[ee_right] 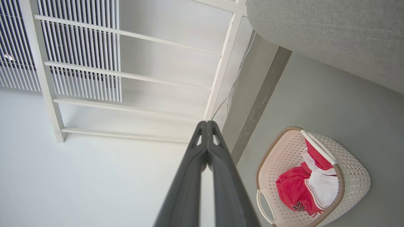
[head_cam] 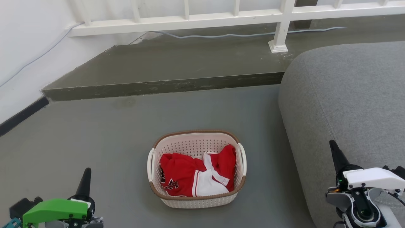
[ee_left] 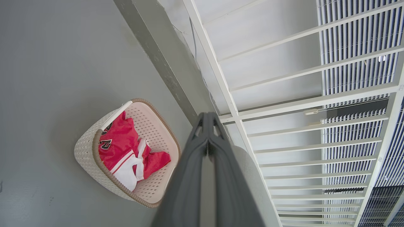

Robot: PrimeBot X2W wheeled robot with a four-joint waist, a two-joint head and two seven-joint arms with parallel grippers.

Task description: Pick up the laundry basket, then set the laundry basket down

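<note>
Laundry basket (head_cam: 202, 202) on grey floor (head_cam: 95, 142), step (head_cam: 177, 60), railing (head_cam: 190, 21)

A smooth grey-green floor (head_cam: 79, 133) meets a raised dark concrete step (head_cam: 177, 63) under a white slatted wooden railing (head_cam: 190, 19). A thin pale-blue cable (head_cam: 221, 34) lies along the step. A rounded grey fabric sofa (head_cam: 348, 95) stands right; a plain white wall (head_cam: 28, 47) with black skirting (head_cam: 22, 115) stands left.
</note>
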